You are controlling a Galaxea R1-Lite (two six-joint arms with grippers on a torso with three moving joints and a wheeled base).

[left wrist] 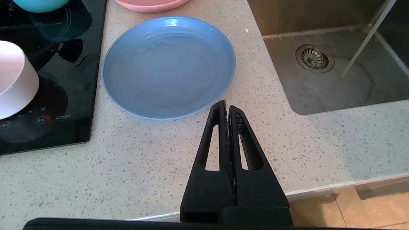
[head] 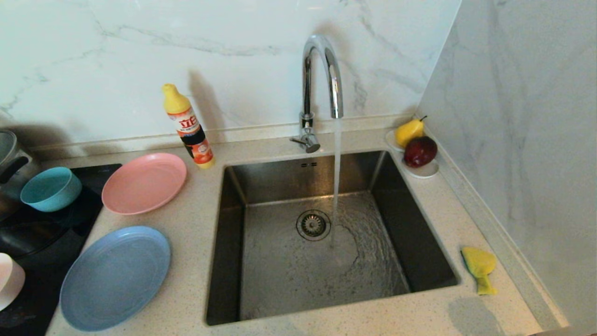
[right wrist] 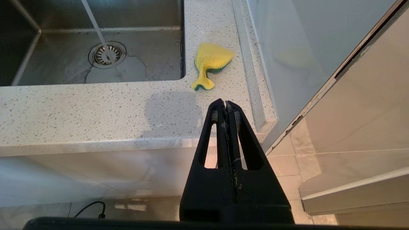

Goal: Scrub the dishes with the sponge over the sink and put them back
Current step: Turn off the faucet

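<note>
The steel sink (head: 233,233) fills the middle of the counter, with water running from the chrome tap (head: 322,79) onto its floor. Left of it lie the salmon-pink plate (head: 144,183) and the grey-blue plate (head: 115,277) (left wrist: 168,67). The teal bowl (head: 50,188) and the pale pink bowl (head: 9,280) (left wrist: 14,83) stand on the black hob. The yellow sponge (head: 479,268) (right wrist: 211,64) lies on the counter right of the sink. My left gripper (left wrist: 227,105) is shut and empty near the blue plate's front rim. My right gripper (right wrist: 225,105) is shut and empty, short of the sponge. Neither gripper shows in the head view.
A yellow detergent bottle (head: 189,127) stands behind the pink plate. A white saucer (head: 422,170) with a pear and a dark red fruit sits at the back right corner. A steel pot (head: 9,158) is at the far left. Marble walls close the back and right.
</note>
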